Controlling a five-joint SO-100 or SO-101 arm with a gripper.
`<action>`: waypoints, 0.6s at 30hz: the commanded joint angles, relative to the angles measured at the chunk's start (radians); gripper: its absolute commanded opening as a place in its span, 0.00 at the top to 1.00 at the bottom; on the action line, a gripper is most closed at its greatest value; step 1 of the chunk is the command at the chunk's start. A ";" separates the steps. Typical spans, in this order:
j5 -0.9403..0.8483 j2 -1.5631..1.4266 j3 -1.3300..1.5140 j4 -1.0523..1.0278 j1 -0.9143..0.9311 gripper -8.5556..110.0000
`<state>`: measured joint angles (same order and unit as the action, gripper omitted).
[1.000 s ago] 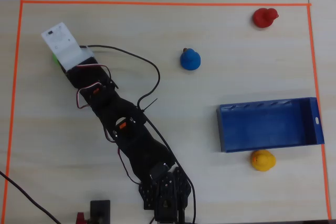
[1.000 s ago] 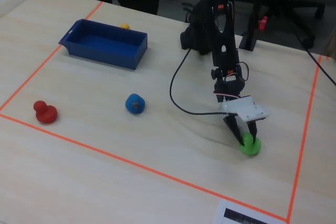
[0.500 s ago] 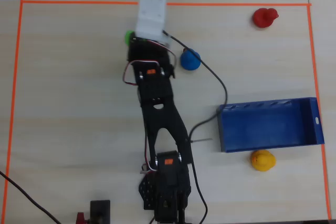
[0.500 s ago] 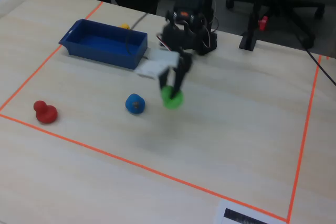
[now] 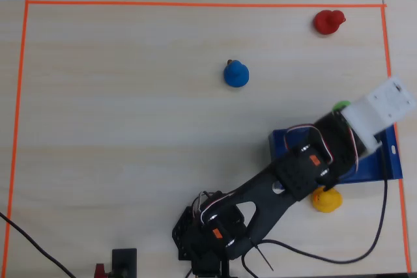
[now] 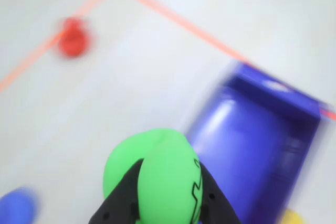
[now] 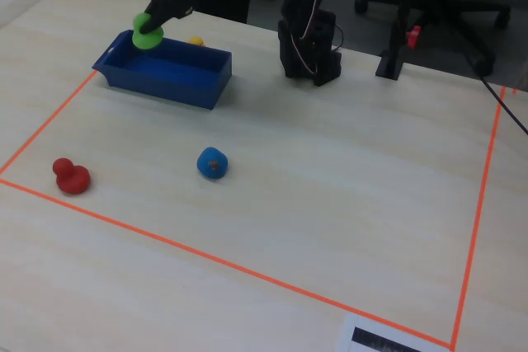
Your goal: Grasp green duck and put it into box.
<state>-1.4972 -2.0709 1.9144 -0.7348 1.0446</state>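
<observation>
My gripper (image 6: 167, 182) is shut on the green duck (image 6: 157, 174), with a black finger on each side of it. In the fixed view the green duck (image 7: 148, 32) hangs in the gripper (image 7: 157, 22) above the left end of the blue box (image 7: 202, 78). In the overhead view only a sliver of the green duck (image 5: 341, 105) shows past the white wrist part, above the box (image 5: 281, 141), which the arm mostly covers. In the wrist view the box (image 6: 252, 140) lies to the right of the duck and looks blurred.
A blue duck (image 5: 236, 73) and a red duck (image 5: 328, 22) sit on the table inside the orange tape border (image 5: 195, 4). A yellow duck (image 5: 326, 200) lies just beside the box. The arm's base (image 7: 309, 47) stands to the right of the box in the fixed view.
</observation>
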 commanded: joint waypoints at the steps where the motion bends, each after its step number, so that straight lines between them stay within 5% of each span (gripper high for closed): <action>1: -0.017 -0.028 -0.009 0.035 0.127 0.93; 18: -0.114 -0.009 0.350 0.325 0.198 0.93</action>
<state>-1.5892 -2.0709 2.2473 -0.4648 1.2349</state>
